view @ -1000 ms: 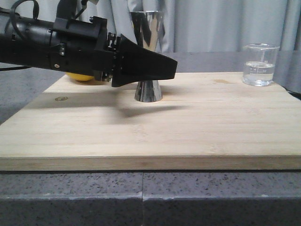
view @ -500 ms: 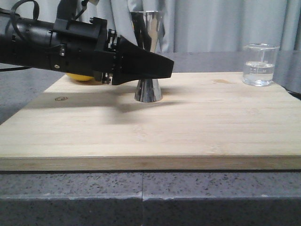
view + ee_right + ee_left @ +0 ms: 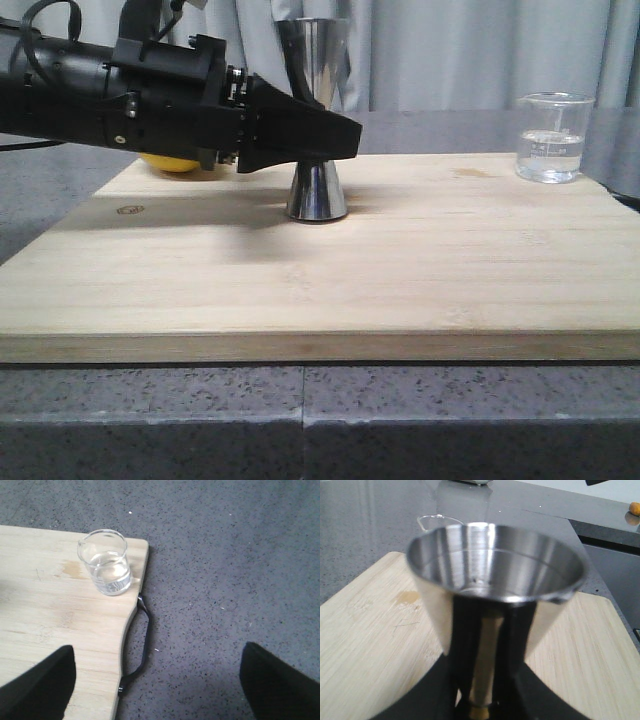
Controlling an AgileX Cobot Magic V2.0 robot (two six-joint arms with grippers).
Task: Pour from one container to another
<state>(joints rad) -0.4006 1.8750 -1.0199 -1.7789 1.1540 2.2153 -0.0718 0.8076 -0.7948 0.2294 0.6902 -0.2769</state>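
Note:
The steel jigger (image 3: 317,188) stands upright on the wooden board (image 3: 420,280), left of centre at the back. My left gripper (image 3: 342,140) reaches in from the left at the height of its narrow waist. In the left wrist view the jigger (image 3: 495,565) fills the frame. The gripper (image 3: 484,685) is closed on it, one finger on each side of the gold-banded waist, and a sliver of board shows beside it. The glass beaker (image 3: 552,138), part full of clear liquid, stands at the board's back right corner. My right gripper (image 3: 159,685) hangs open, well short of the beaker (image 3: 105,564).
A yellow round object (image 3: 168,163) lies behind the left arm at the board's back left. A black handle (image 3: 141,645) runs along the board's right edge by the beaker. Dark speckled counter (image 3: 225,580) surrounds the board. Curtains hang behind.
My left gripper has closed its fingers on the jigger's waist. The jigger has shifted slightly toward the camera; the beaker has not moved.

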